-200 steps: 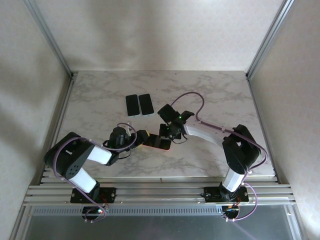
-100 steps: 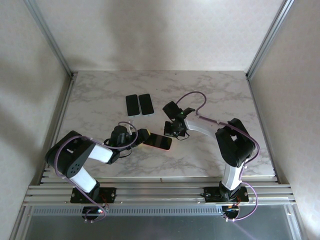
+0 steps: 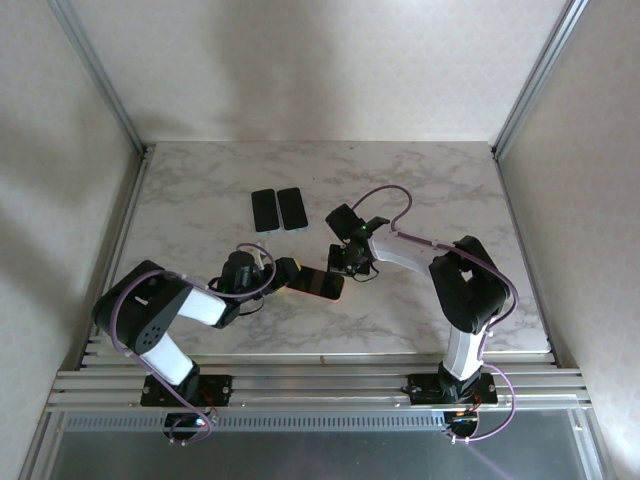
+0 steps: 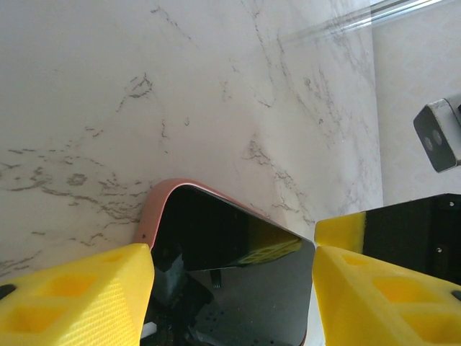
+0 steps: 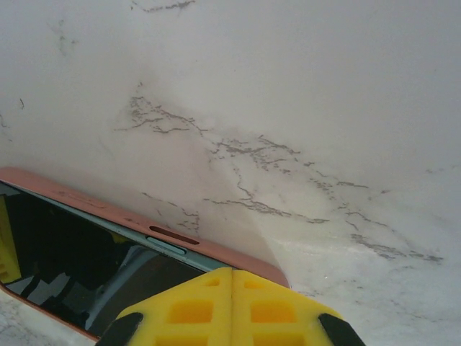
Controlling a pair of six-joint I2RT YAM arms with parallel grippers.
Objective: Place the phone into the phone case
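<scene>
We have the phone case (image 4: 155,202), not yet gripped, between the fingers of the half-open left gripper (image 4: 230,241) on the tabletop (image 3: 420,190), the phone (image 5: 72,259) lying inside. The right gripper (image 5: 230,274), shut and empty, sits at its rim; an off-centre push could pop the phone out.

Nothing can be read in these views. The phone (image 4: 234,277) shows a dark screen with reflections only. Its pink case (image 4: 153,213) and the marble bench (image 3: 440,190) carry no legible letters, numbers, brands or signs.
</scene>
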